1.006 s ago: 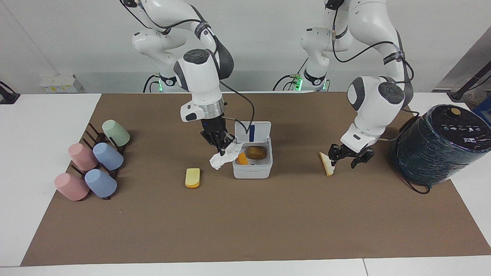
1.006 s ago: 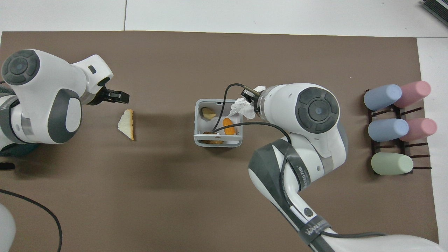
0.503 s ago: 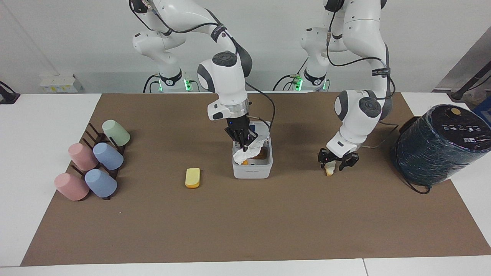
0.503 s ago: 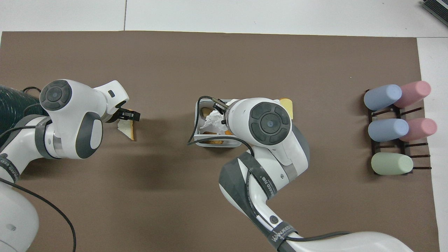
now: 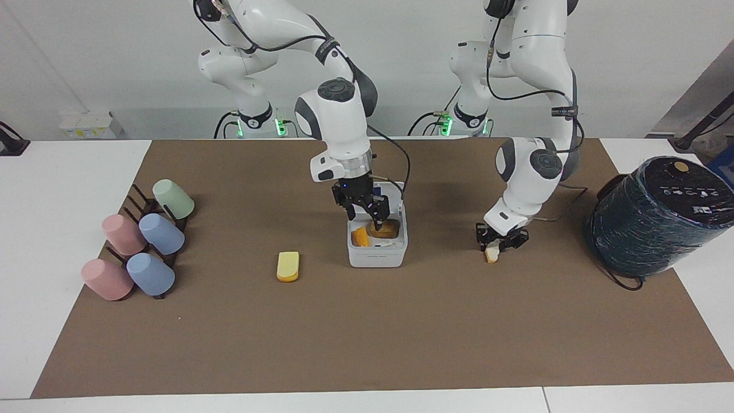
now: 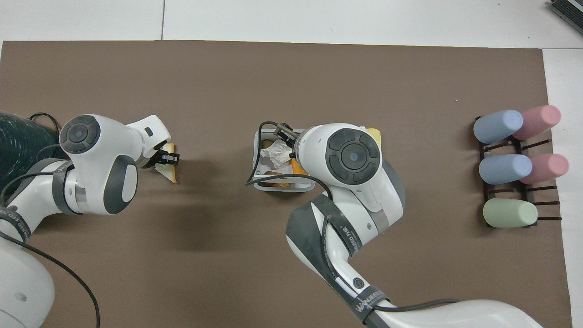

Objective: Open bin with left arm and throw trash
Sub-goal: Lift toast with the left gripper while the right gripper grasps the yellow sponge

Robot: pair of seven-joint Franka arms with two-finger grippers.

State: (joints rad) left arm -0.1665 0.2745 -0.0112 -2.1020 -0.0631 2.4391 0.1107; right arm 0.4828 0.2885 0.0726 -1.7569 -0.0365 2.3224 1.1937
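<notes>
Toward the left arm's end of the mat: bread slice, pale triangle lying flat, long axis running roughly toward and away from the robots, directly under the left gripper, whose fingers sit low astride it and appear narrowed on it, though actual contact cannot be confirmed. Centre of mat: bin, lid up, tissue lying inside; right gripper above the opening, fingers spread and empty. Cheese block lies beside the bin toward the right arm's end, nearest the right gripper.
</notes>
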